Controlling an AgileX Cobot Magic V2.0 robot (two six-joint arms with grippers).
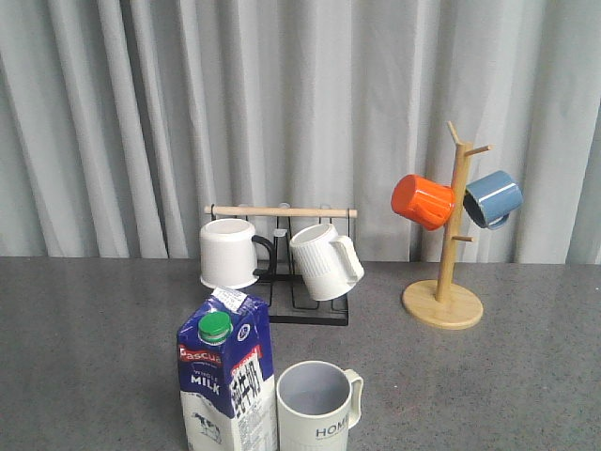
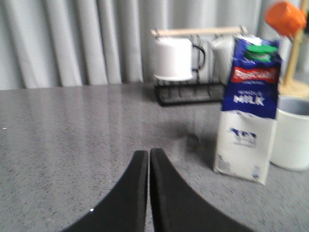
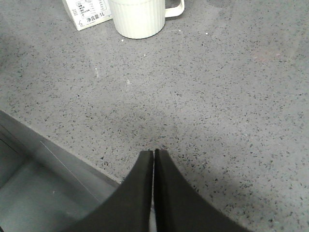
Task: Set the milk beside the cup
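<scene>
Milk [image 1: 225,381] is standing upright on grey speckled table [image 1: 488,376], at the near edge in the front view, blue top, green cap, red Pascual band facing camera. Cup [image 1: 317,406] with HOME lettering is sitting just beside it on the robot's right, handle pointing right, opening up; the two look touching or nearly so, can't tell which. Neither is being held by anything.

Left gripper [image 2: 148,159] is showing its black fingers pressed together, gripping nothing, hovering over bare table with the carton ahead and off to one side, well apart. Right gripper [image 3: 153,157] is also closed with fingers meeting, empty, sitting over the table near its front edge; the cup base and carton corner are showing far ahead of it.

Behind the carton, black wire rack with wooden bar [image 1: 282,212] is carrying two white mugs [image 1: 228,252], one smooth, one ribbed and tilted. Wooden mug tree [image 1: 443,303] is standing further right, orange mug [image 1: 423,201] and blue mug [image 1: 493,197] hanging from its pegs. Grey curtain [image 1: 141,113] is filling the background.
</scene>
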